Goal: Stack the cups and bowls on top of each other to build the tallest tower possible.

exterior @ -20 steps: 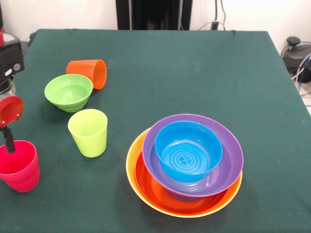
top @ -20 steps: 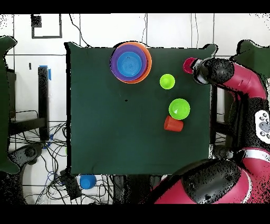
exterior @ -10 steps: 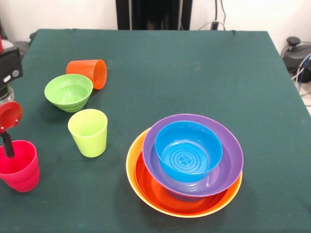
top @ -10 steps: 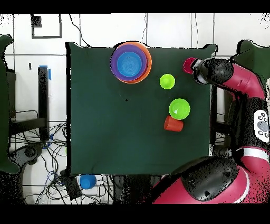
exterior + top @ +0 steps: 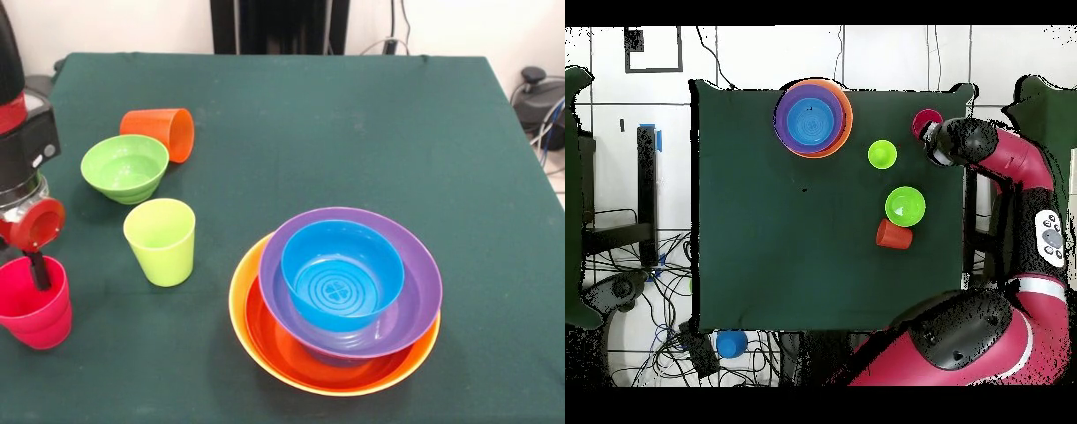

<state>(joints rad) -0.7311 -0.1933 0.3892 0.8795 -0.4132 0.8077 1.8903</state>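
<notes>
Green cloth covers the table (image 5: 353, 124), with white wall and cables behind. So far the tower (image 5: 335, 305) is just nested bowls: yellow-orange at the bottom, then red-orange, purple, and a blue bowl (image 5: 342, 274) on top, sitting at the front of the table. Off to the side are the lime cup (image 5: 161, 241) upright, the green bowl (image 5: 124, 168), and the orange cup (image 5: 161, 132) lying on its side. The gripper (image 5: 37, 269) is at the table's edge with one finger dipped inside the pink cup (image 5: 33, 305); can't tell if it's actually pinching the wall or not. Looks like the pickup step for that cup. Next it'd need a firm hold on the rim, lift, then carry it over to the blue bowl.
</notes>
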